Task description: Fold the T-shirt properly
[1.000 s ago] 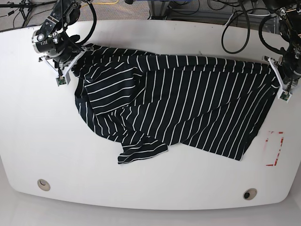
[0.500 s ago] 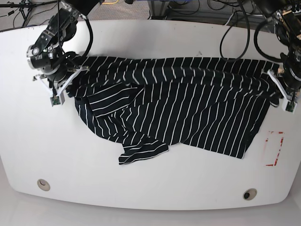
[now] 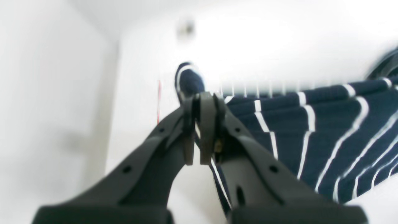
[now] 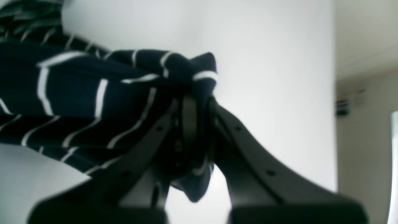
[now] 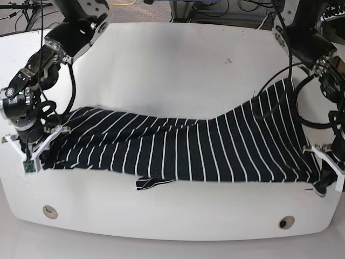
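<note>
While both of my arms reach high over the white table (image 5: 161,65), the T-shirt (image 5: 183,148) hangs stretched across its front half, from 9 o'clock to 3 o'clock. My right gripper (image 5: 33,156), at 9 o'clock in the base view, pinches one bunched end of the striped cloth between pressed-together jaws. My left gripper (image 5: 326,181), near 4 o'clock, clamps the opposite end just as tightly. One small flap (image 5: 153,183) of fabric pokes out below the lower hem at 6 o'clock. Cables (image 5: 259,11) trail off the far edge
</note>
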Available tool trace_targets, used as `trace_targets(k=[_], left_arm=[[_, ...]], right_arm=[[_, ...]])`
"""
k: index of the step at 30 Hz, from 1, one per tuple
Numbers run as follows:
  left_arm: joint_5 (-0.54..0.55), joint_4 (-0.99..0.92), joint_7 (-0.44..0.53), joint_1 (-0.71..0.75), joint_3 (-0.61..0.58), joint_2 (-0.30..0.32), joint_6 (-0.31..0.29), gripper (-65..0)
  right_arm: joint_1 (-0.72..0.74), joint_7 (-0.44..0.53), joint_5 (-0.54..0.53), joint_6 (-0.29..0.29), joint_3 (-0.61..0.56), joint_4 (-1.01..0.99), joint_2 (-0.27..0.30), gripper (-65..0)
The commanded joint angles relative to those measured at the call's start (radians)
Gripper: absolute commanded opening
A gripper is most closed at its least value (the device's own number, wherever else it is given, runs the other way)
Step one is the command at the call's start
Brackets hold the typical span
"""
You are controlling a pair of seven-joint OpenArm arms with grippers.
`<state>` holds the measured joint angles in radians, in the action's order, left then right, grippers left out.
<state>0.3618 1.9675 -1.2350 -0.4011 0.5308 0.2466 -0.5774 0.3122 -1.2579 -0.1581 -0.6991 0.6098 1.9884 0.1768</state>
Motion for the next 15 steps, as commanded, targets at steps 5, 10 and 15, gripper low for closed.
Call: trace_targets(k=[5,10,15], left_arm=[[-0.011,0.014,0.07,-0.189,-0.039,0.017,0.124,-64.2],[-0.013,0.013,0.067,-0.321,-0.07,0.018,0.172,-64.2],[-0.013,-0.015,0.039,-0.457,-0.074,0.018,0.191,-64.2]], right_arm=[[0.19,0.02,0.016,0.001,-0.107,-0.008,0.134,-63.1],[0.331,0.02,0.016,0.001,-0.192,-0.01,0.2,-63.1],[0.488,0.02,0.016,0.001,-0.29,-0.048,0.261,-63.1]])
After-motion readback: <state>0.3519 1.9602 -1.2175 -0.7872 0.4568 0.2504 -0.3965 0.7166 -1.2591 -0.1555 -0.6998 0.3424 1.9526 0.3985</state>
